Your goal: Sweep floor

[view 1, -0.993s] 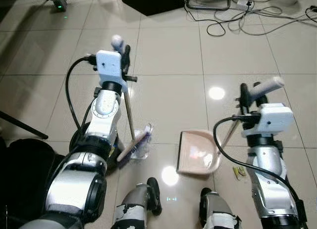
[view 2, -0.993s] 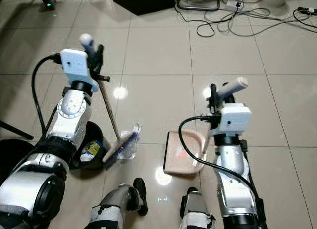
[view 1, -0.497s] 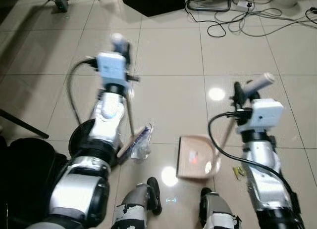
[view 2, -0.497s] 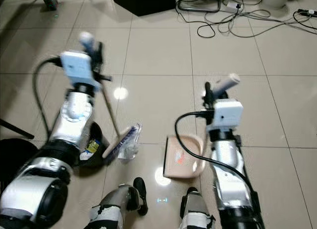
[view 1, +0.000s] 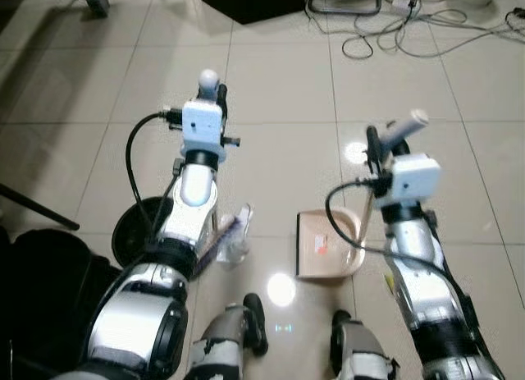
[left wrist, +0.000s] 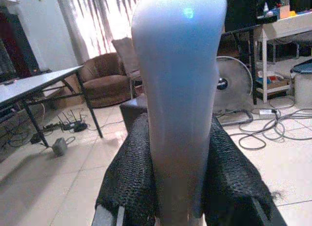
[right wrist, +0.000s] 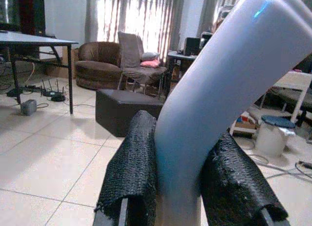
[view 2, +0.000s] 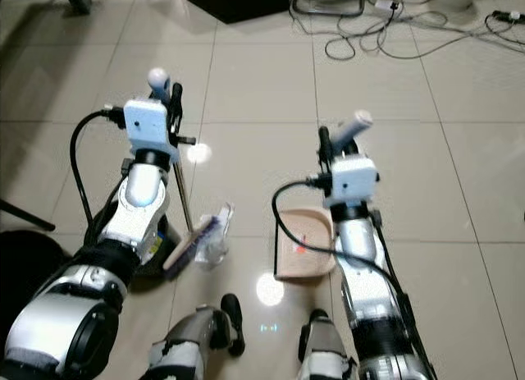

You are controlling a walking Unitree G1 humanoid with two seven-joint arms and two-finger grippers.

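Beige tiled floor spreading out under the robot, with glare spots shining on the tiles. Tangled cables lying at the far edge, beside a dark box. Farther back, in the wrist views, showing a brown armchair, a fan and a dark tabletop on thin legs.

Left hand reaching forward on the left, closed around the pale handle of the broom; black padded fingers pressing both sides of the handle in the left wrist view. Broom shaft slanting down and back toward the robot, brush head resting on the floor just ahead of the left foot. Touching the bristles, what is probably a crumpled clear plastic wrapper, though too small to tell for sure. Round dark bin sitting beside the left arm, partly hidden by it.

Right hand held forward on the right, gripping the pale handle of the dustpan; fingers clamping it on both sides. Pink dustpan lying on the floor between the two arms, near the broom head but apart from it, open edge facing the broom.
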